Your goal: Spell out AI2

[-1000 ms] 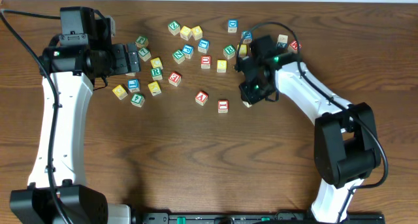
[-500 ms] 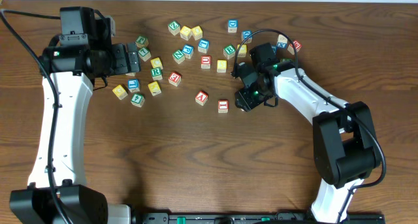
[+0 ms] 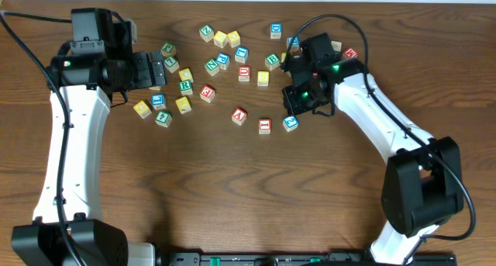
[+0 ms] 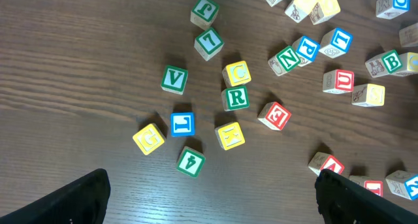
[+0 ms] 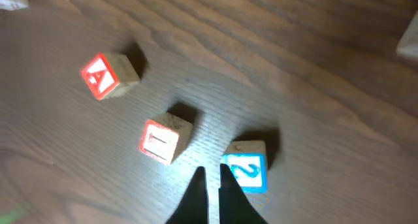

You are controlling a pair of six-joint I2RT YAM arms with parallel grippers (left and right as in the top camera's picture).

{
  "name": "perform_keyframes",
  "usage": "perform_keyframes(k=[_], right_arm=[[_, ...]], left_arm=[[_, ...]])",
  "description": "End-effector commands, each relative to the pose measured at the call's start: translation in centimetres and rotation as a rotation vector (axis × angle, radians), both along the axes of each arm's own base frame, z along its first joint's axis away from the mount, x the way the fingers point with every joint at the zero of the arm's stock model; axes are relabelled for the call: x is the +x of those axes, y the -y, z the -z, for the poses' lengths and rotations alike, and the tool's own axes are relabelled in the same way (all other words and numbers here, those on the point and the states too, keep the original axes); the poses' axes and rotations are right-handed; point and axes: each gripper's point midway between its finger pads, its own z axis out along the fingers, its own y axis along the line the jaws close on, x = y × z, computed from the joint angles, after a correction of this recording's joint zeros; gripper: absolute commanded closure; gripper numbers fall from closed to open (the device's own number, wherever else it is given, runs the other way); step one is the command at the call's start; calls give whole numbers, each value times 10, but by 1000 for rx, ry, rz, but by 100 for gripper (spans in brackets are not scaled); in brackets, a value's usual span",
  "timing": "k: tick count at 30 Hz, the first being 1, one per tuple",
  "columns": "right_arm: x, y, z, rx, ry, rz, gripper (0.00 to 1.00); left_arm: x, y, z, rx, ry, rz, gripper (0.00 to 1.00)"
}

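Hovering over the wooden surface (image 3: 232,196), the right hand (image 5: 212,176), its fingers pressed together and pinching nothing, sits just beside the blue "2" cube (image 5: 247,166). That cube lies at the right end of a loose row: red "A" cube (image 5: 104,74), then red "I" cube (image 5: 160,140), then the "2". The three stand apart from the scattered cubes (image 3: 222,60) farther back. The left hand (image 3: 158,70) hangs spread wide near that scatter, holding nothing. The spelling looks all but done, though the "A" sits a little out of line. The next move likely calls for drawing the right hand clear without knocking the "2", then perhaps nudging the "A" closer.
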Motion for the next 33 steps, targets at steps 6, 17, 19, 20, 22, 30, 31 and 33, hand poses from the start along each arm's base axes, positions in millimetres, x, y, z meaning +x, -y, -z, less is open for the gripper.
perform_keyframes(k=[6, 17, 19, 20, 22, 30, 31, 33], right_arm=[[-36, -20, 28, -54, -106, 34, 99], [-38, 9, 59, -244, -46, 130, 98], [-39, 8, 66, -233, -38, 130, 99], [-39, 8, 68, -230, -34, 130, 99], [-40, 8, 72, -227, -28, 128, 99], [-41, 11, 74, -244, -23, 99, 99], [-40, 14, 74, -256, -23, 105, 99], [-40, 20, 74, -276, -22, 115, 99]], left_arm=[[-1, 0, 1, 1, -4, -3, 1], [-1, 0, 1, 1, -4, -3, 1], [-1, -1, 1, 1, -4, -3, 1], [-1, -1, 1, 1, -4, -3, 1], [-1, -1, 1, 1, -4, -3, 1], [-1, -1, 1, 1, -4, -3, 1], [-1, -1, 1, 1, -4, -3, 1], [-1, -1, 1, 1, -4, -3, 1]])
